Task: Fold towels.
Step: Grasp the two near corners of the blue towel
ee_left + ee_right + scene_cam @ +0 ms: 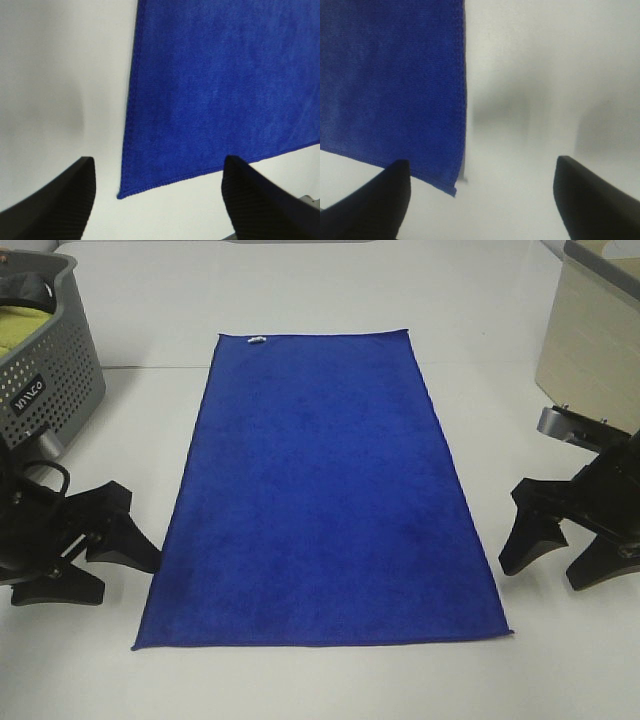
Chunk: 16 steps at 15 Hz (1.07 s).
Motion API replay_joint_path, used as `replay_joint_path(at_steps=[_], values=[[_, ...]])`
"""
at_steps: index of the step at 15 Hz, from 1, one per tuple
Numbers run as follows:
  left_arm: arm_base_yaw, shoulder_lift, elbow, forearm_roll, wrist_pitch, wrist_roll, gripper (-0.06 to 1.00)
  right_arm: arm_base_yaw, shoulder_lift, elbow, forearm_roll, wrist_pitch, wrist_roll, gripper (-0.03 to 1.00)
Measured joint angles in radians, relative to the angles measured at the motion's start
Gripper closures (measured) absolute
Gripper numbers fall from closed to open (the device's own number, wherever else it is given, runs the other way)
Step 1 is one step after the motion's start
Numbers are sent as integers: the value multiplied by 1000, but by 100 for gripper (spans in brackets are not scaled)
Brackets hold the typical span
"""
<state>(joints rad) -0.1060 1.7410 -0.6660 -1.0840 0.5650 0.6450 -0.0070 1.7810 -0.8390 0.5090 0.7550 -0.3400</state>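
Note:
A royal-blue towel (320, 495) lies flat and spread out lengthwise on the white table, with a small white tag (257, 339) on its far short edge. My left gripper (110, 545) is open and empty, just left of the towel's near left corner (121, 194). My right gripper (555, 550) is open and empty, right of the towel's near right corner (453, 190). The towel also shows in the left wrist view (225, 85) and in the right wrist view (385, 80). Neither gripper touches the towel.
A grey perforated basket (45, 380) holding a yellow-green cloth (22, 330) stands at the far left. A beige bin (590, 350) stands at the far right. The white table (320, 290) runs beyond the towel.

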Motion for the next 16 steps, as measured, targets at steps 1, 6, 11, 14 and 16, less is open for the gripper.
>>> replay_joint_path(at_steps=[1, 6, 11, 14, 16], values=[[-17, 10, 0, -6, -28, 1, 27, 0, 18, 0, 8, -7, -18, 20], [-34, 106, -39, -45, -47, 5, 27, 0, 77, -1, 117, -27, -122, 20], [-43, 181, -107, -84, 9, 9, 27, 0, 127, -14, 168, -20, -126, 24], [-108, 218, -159, -88, 34, 9, 27, 0, 157, -16, 232, -4, -151, 36], [-125, 229, -172, -86, 32, 9, 33, 2, 185, -17, 271, 31, -169, 39]])
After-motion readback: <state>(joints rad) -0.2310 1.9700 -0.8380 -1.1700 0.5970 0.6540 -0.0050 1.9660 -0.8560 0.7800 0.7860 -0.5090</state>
